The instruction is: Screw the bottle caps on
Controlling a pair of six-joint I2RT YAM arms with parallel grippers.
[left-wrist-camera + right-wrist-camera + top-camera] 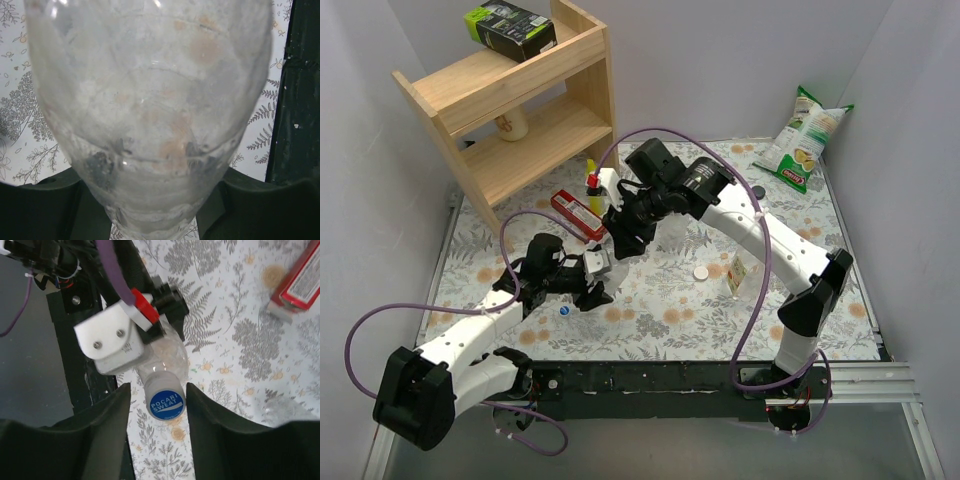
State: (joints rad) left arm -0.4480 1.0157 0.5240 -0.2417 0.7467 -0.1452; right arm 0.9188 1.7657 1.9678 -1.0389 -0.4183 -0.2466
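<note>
Now left tool (586,282) grips bottle (150,100); right tool (157,390) straddles cap (165,402).

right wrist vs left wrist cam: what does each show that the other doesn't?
Only right wrist: the blue cap sitting on the neck of the bottle, between the open jaws of the right gripper, plus a red box.
Only left wrist: the clear bottle wall close up, filling the frame, and a dark panel at the right edge.
Both: the bottle, the left gripper clamped on it, and the floral tablecloth.
</note>
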